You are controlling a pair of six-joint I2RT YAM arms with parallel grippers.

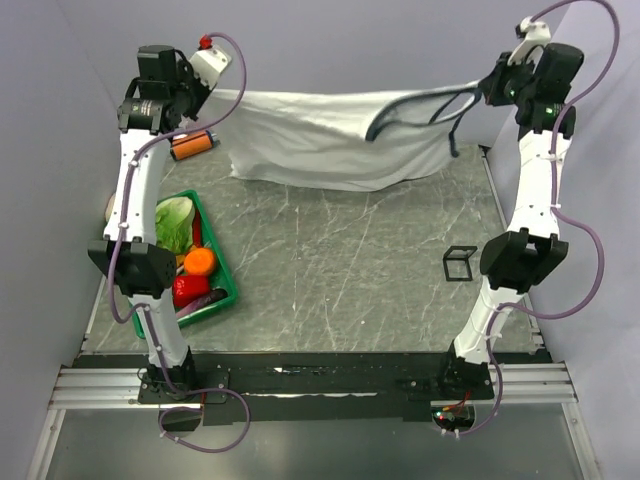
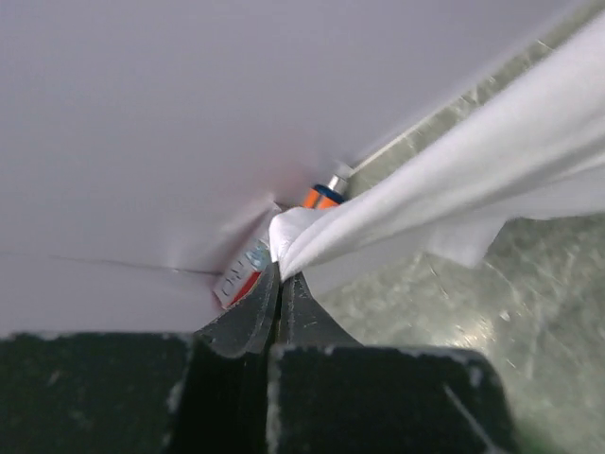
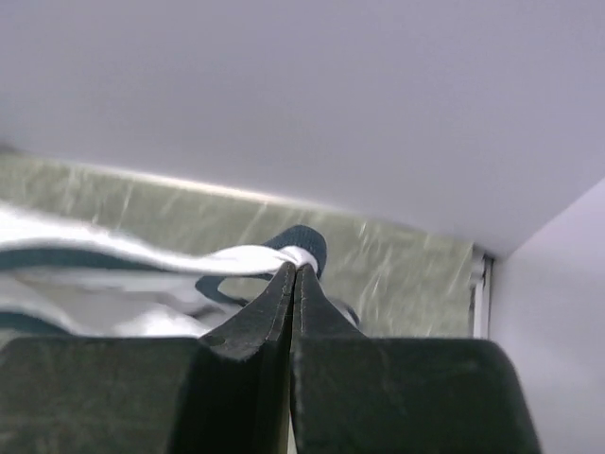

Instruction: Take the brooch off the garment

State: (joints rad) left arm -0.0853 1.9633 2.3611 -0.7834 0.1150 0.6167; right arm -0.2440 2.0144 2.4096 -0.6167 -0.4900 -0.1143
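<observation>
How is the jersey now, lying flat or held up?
Held up. The left gripper and the right gripper each pinch one end, and the jersey hangs stretched between them.

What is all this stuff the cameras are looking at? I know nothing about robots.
garment: 1, white with navy trim, held up along the far edge
tube: 1, orange, far left on the table
tray: 1, green, left side
lettuce: 1, green, in the tray
orange: 1, in the tray
pepper: 1, red, in the tray
frame: 1, black, right side
table: 1, grey marbled
left arm, right arm: white and black
left fingers, right fingers: black, pinching the garment's ends
</observation>
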